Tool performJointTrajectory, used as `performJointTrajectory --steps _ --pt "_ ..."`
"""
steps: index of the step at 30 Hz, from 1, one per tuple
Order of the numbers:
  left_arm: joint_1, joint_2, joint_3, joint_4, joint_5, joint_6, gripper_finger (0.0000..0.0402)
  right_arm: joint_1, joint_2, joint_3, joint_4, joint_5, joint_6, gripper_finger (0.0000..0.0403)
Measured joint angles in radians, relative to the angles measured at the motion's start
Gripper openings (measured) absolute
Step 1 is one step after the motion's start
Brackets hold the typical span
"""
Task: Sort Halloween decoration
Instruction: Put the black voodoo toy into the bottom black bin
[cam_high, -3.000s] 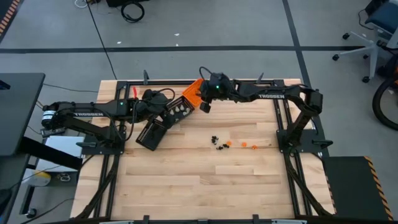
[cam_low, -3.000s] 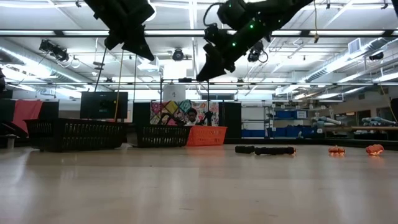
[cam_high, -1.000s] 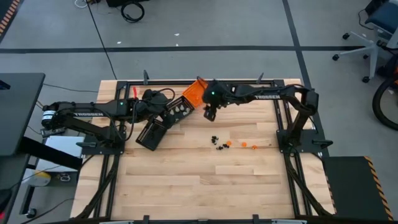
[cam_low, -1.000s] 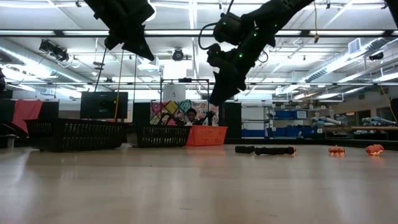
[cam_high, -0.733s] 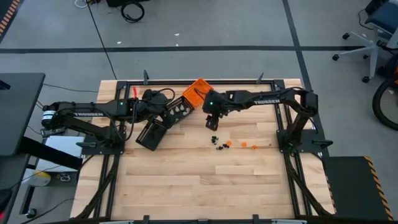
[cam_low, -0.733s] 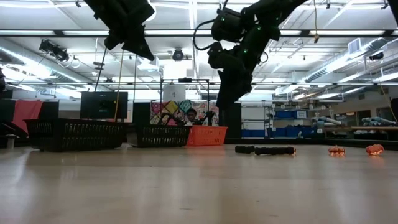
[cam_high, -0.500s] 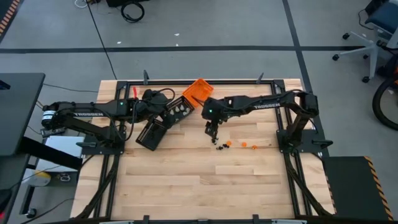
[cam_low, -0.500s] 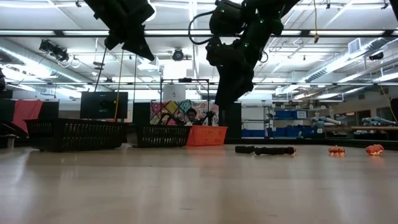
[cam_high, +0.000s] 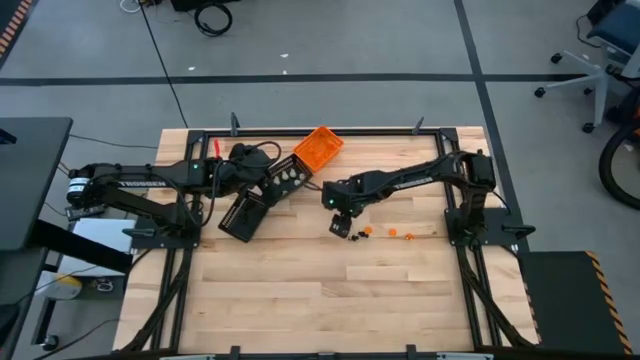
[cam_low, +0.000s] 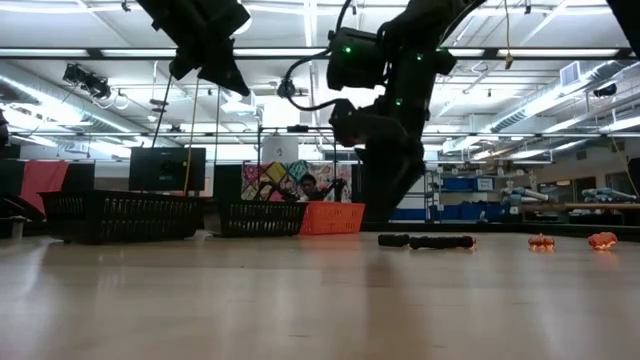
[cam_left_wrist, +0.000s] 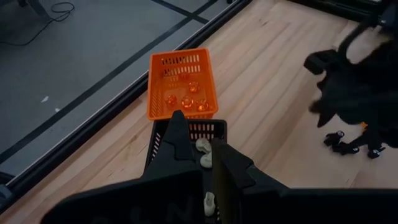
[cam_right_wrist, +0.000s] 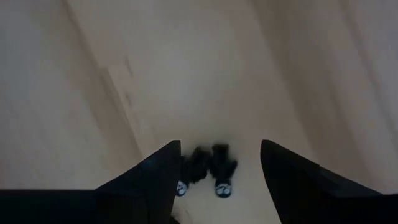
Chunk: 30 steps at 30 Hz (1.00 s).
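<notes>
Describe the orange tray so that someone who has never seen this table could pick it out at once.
Start at the light wooden table and go to its far edge, near the middle. There a small orange rectangular slotted tray lies askew, with a few orange trinkets inside. The slotted trays next to it are black, so it is the only orange one.

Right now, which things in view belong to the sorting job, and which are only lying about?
Belonging to the job:
- black trinkets on the table, under the open right gripper
- orange trinkets on the table
- orange tray holding orange trinkets
- black tray holding whitish trinkets

Only lying about:
- cable on the floor
- office chair
- left gripper, waiting shut over the black tray
</notes>
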Motion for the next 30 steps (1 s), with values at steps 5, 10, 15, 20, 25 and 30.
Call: performJointTrajectory --steps 5,10,15,20,25,30 --pt "0.0 0.0 0.0 0.0 0.0 0.0 0.0 0.043 0.023 0.0 -0.01 0.029 -0.004 0.0225" --pt "0.0 0.0 0.0 0.004 0.0 0.0 0.0 0.081 0.045 0.0 -0.025 0.104 -0.029 0.0224" --pt "0.0 0.0 0.0 0.013 0.0 0.0 0.0 0.093 0.064 0.0 -0.019 0.105 -0.038 0.0224" --pt "0.0 0.0 0.0 0.033 0.0 0.0 0.0 0.093 0.101 0.006 -0.016 0.064 -0.03 0.0224" --pt "0.0 0.0 0.001 0.036 0.0 0.0 0.0 0.091 0.117 0.005 -0.014 0.047 -0.044 0.0204" --pt "0.0 0.0 0.001 0.037 0.0 0.0 0.0 0.092 0.114 0.004 -0.008 0.044 -0.059 0.0158"
